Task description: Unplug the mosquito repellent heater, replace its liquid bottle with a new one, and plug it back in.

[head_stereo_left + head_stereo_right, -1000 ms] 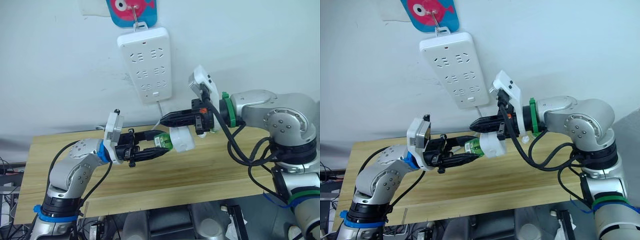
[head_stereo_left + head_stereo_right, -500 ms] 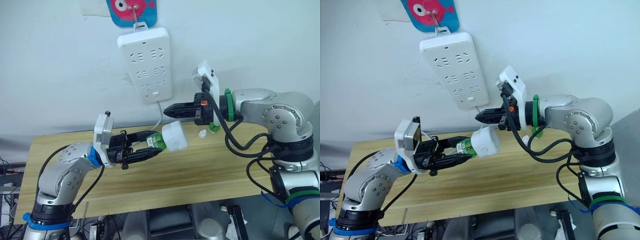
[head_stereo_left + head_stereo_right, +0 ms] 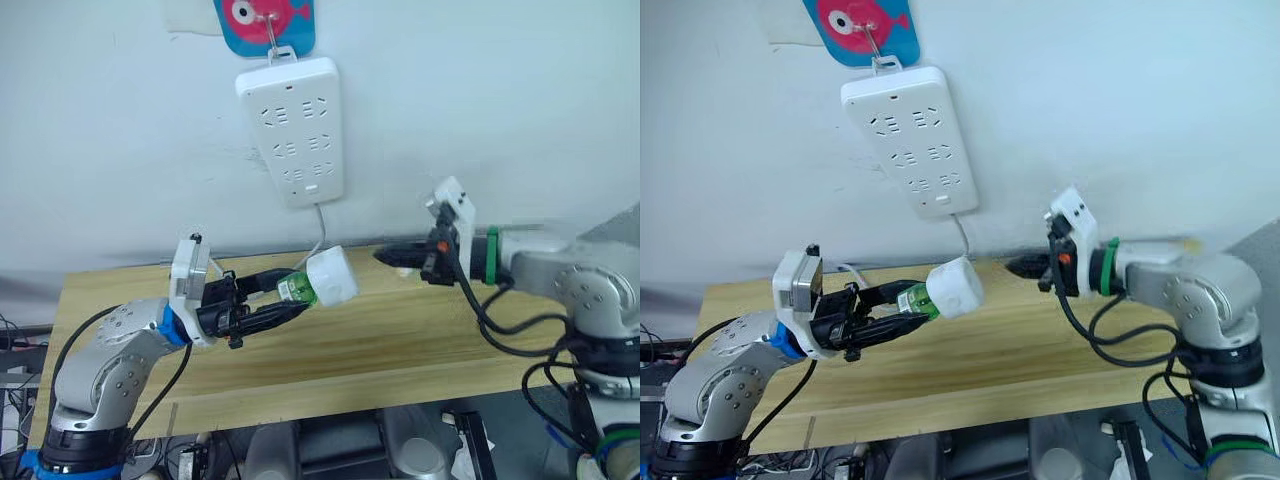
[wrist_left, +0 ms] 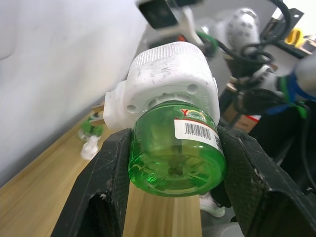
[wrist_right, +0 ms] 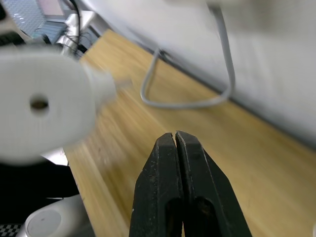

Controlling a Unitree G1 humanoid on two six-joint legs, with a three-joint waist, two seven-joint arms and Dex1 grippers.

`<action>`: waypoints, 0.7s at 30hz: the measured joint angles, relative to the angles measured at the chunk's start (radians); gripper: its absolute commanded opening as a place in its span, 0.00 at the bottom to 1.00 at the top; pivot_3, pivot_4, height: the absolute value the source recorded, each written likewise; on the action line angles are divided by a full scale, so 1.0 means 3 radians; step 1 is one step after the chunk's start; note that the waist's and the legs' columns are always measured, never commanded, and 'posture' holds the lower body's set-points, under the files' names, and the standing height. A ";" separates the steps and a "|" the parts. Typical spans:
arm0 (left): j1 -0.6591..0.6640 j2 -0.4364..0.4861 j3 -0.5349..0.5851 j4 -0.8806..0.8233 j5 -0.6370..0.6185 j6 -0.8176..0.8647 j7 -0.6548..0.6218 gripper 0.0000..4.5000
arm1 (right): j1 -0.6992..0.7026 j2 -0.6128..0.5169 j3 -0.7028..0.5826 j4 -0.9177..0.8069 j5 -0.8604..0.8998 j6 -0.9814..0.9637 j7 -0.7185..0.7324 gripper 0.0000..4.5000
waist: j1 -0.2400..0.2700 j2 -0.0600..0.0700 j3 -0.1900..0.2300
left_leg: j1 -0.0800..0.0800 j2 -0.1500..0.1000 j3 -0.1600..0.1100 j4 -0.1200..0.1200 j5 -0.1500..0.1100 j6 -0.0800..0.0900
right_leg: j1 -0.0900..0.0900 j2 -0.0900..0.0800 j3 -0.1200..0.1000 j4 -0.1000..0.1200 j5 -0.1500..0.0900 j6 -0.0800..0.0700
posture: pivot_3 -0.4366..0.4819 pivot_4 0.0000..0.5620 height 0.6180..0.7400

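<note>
My left gripper (image 3: 285, 296) is shut on a green liquid bottle (image 3: 296, 289), held above the wooden table (image 3: 400, 335). The white mosquito repellent heater (image 3: 332, 277) sits on the bottle's neck, its domed end pointing away from the left gripper. In the left wrist view the black fingers (image 4: 111, 168) clamp the bottle (image 4: 173, 153) on both sides, with the heater (image 4: 170, 79) beyond it. My right gripper (image 3: 385, 257) is shut with nothing in it, a short gap to the right of the heater. The right wrist view shows the heater's vented end (image 5: 42, 106) ahead of it.
A long white power strip (image 3: 290, 125) hangs on the wall above the table, and its grey cable (image 5: 187, 101) drops onto the tabletop. Another small green bottle (image 4: 91, 129) and a clear cap (image 4: 89, 147) lie on the table near the wall.
My right gripper has drawn away from the heater, to the right and lower. My left gripper has shifted slightly left, still holding the bottle with the heater on it.
</note>
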 measured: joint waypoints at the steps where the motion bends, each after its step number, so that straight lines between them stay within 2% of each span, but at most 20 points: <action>1: 0.0020 0.0001 0.0015 -0.0014 0.0000 -0.0002 0.0008 0.51 | 0.0046 0.0001 -0.0017 -0.0032 0.0005 0.0007 -0.0025 0.01 | 0.0000 -0.0001 -0.0001 | 0.0001 0.0001 -0.0001 0.0001 0.0000 0.0000 | 0.0000 0.0000 0.0000 0.0001 0.0000 0.0000 | 0.24 0.46 1.00; 21: 0.0339 0.0010 0.0053 -0.0201 -0.0072 -0.0044 0.0032 0.51 | 0.0514 0.0153 -0.0224 -0.0440 0.0148 0.0051 -0.0438 0.01 | 0.0005 0.0001 -0.0108 | 0.0004 0.0000 -0.0001 0.0001 0.0001 -0.0001 | 0.0001 0.0001 0.0003 0.0004 0.0000 0.0000 | 0.22 0.43 1.00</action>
